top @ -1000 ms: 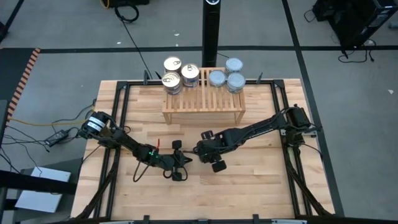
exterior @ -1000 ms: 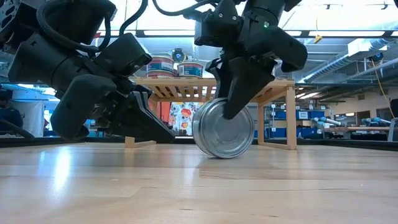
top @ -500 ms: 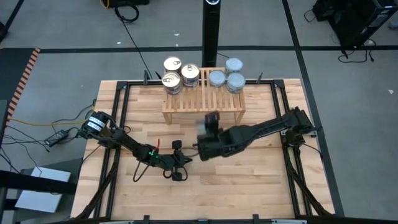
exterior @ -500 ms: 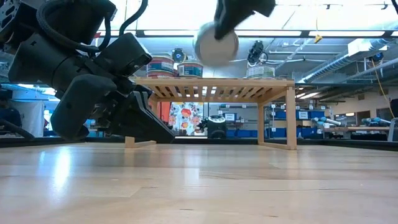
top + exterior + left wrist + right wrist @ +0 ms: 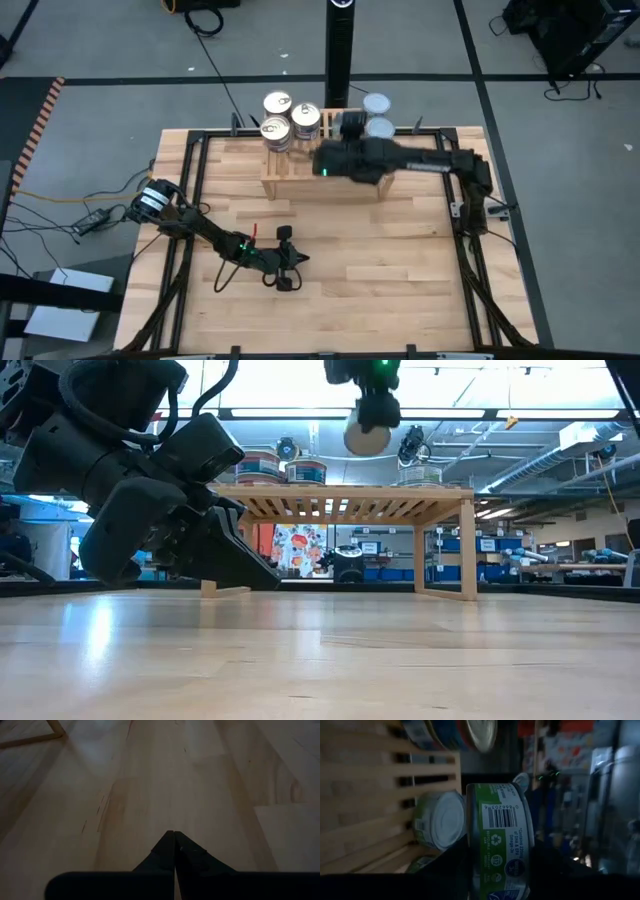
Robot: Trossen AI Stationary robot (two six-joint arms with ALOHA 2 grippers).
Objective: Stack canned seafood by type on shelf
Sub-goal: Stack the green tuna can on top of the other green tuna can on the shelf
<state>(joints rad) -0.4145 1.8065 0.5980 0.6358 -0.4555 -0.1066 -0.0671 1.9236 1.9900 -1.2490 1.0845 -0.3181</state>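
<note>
You are close to the end of this job. The low light-wood shelf with the slatted top [image 5: 300, 168] stands at the far side of the big wooden tabletop [image 5: 400, 290], and most of the tins are on it already. Three short round tins with gold-cream pull-tab lids [image 5: 277, 103] sit together at its left end. Short round tins with pale blue-silver lids [image 5: 377, 104] sit at its right end, so the two kinds are kept apart.

Your right gripper [image 5: 367, 422] is up in the air above the shelf, near the blue-silver group. Its fingers are grasping one more small round tin with a green label [image 5: 501, 837]. In the right wrist view, other green-label tins [image 5: 436, 824] lie just beside it on the slats. It looks like it belongs with that group, but the arm hides part of the pile from above, so I cannot count those tins for sure.

Your left gripper [image 5: 174, 851] rests low on the near part of the tabletop, well apart from the shelf. Its fingers are clenched together with nothing between them.

No loose tins show on the tabletop. What is left, I think, is to set this tin down with its own kind and let go.
</note>
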